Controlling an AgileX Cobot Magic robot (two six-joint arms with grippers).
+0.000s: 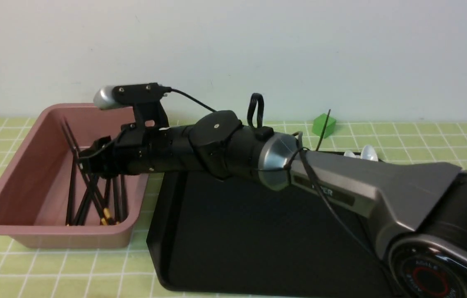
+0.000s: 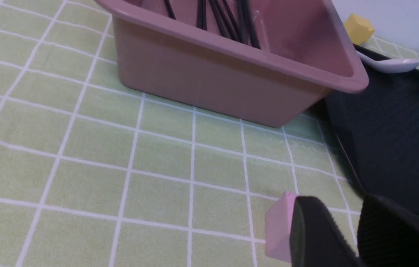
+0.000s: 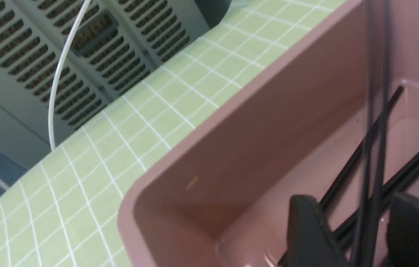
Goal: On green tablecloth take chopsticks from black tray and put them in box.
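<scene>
Right wrist view: two thin black chopsticks stand between the right gripper's parted jaws, inside the dusty-pink plastic box among others. Released this upright, they might tip over its rim. White spoons lie at the glossy black tray's far edge, past the outstretched arm. The left gripper hangs aside, jaws slightly apart and empty.

Black chopsticks lean bundled inside the pink box, just left of the glossy black tray on green tablecloth
</scene>
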